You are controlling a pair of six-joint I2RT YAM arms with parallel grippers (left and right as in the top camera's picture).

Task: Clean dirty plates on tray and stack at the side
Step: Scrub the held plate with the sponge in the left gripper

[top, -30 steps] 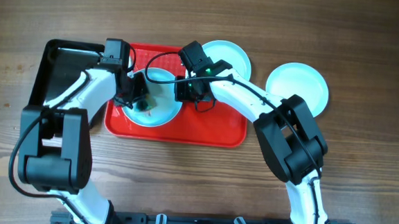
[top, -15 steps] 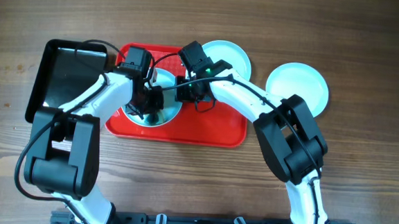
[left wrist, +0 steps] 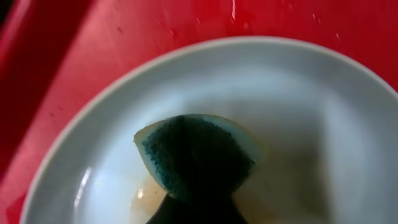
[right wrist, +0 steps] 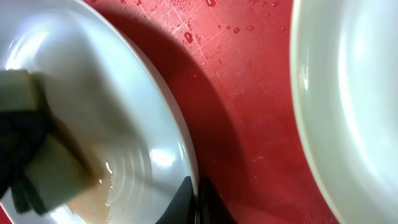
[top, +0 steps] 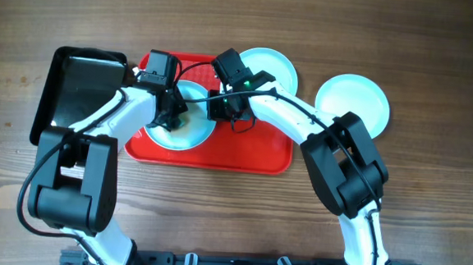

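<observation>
A pale mint plate lies on the left half of the red tray. My left gripper is shut on a green and yellow sponge that presses on this plate's wet, brown-smeared centre. My right gripper is shut on the plate's right rim. A second plate rests on the tray's far right corner and shows in the right wrist view. A third plate lies on the table to the right of the tray.
A glossy black tray lies on the table just left of the red tray. The red tray's floor is wet with droplets between the two plates. The table is brown wood.
My left gripper has carried the sponge from the plate's left side to the right over its centre, then back a little. The right arm and the plates have not moved.
</observation>
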